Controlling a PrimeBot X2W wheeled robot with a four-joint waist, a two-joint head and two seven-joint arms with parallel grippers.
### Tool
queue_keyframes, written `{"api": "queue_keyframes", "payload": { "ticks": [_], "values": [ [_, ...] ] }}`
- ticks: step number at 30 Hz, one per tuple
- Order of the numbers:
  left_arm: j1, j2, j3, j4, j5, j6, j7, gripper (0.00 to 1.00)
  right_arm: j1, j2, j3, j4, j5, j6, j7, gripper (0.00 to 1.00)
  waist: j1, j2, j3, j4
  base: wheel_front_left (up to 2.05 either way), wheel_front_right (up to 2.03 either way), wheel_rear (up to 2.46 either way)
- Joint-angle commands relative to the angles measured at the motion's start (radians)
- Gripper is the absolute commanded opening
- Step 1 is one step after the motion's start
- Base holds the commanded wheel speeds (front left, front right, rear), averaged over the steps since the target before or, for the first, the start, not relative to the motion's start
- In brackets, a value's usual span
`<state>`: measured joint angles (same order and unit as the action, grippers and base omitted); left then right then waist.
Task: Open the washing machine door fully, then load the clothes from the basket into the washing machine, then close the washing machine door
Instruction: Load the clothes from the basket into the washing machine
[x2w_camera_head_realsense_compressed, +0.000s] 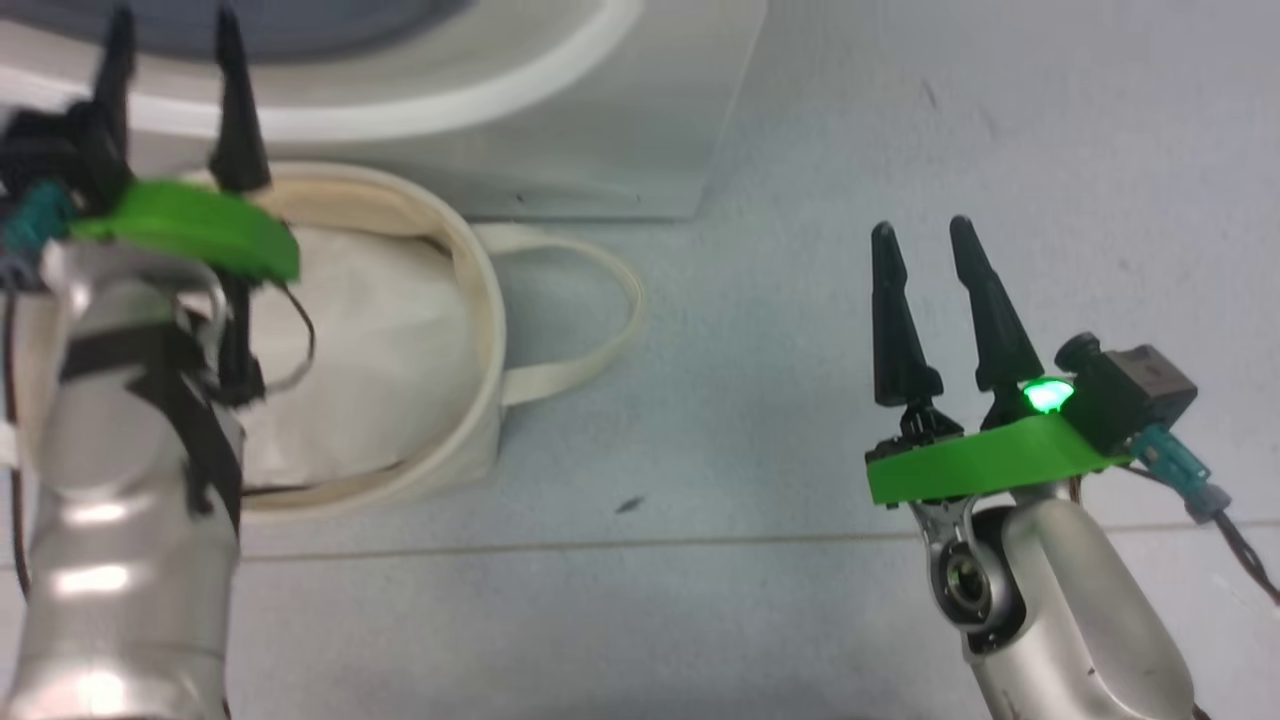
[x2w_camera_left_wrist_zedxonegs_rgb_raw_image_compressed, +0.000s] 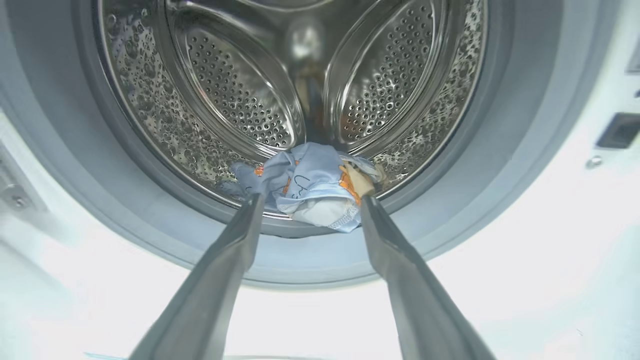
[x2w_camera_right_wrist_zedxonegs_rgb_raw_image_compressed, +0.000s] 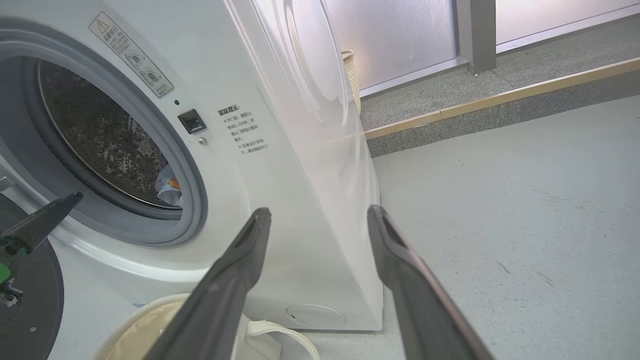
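Note:
The washing machine (x2w_camera_right_wrist_zedxonegs_rgb_raw_image_compressed: 280, 165) stands with its porthole uncovered. The washing machine door (x2w_camera_right_wrist_zedxonegs_rgb_raw_image_compressed: 30, 300) is swung open, and part of its black rim shows at the lower left of the right wrist view. The clothes (x2w_camera_left_wrist_zedxonegs_rgb_raw_image_compressed: 310, 175), light blue with orange prints, lie crumpled on the drum's front lip, and they also show as the clothes (x2w_camera_right_wrist_zedxonegs_rgb_raw_image_compressed: 167, 186) inside the porthole. My left gripper (x2w_camera_left_wrist_zedxonegs_rgb_raw_image_compressed: 311, 200) is open just in front of them, holding nothing. The cream basket (x2w_camera_head_realsense_compressed: 470, 300) sits below the machine. My right gripper (x2w_camera_head_realsense_compressed: 922, 230) hangs open over the floor to the right.
Only the plain white bottom shows in the empty basket, whose loop handle (x2w_camera_head_realsense_compressed: 600, 330) rests on the grey floor (x2w_camera_head_realsense_compressed: 800, 560). A wooden-edged step (x2w_camera_right_wrist_zedxonegs_rgb_raw_image_compressed: 500, 97) and frosted panels lie beyond the machine's right side.

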<state>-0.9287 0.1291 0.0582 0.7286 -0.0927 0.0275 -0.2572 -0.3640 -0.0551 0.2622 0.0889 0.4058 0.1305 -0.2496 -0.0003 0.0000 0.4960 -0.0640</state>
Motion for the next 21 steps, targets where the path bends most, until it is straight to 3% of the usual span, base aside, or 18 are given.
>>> {"api": "queue_keyframes", "payload": {
  "ticks": [1, 21],
  "values": [
    [0.046, 0.027, 0.022, -0.055, 0.004, -0.009, -0.005, 1.0, 0.034, 0.005, 0.021, -0.022, 0.006, 0.0, -0.012, 1.0, 0.0003, 0.0, -0.074, 0.026, 0.0, 0.0, 0.0],
    [0.529, -0.065, 0.071, -0.311, 0.004, -0.061, -0.005, 1.0, 0.156, 0.005, -0.001, -0.001, 0.034, 0.0, -0.012, 1.0, 0.0003, 0.0, -0.295, 0.044, 0.0, 0.0, 0.0]
  ]
}}
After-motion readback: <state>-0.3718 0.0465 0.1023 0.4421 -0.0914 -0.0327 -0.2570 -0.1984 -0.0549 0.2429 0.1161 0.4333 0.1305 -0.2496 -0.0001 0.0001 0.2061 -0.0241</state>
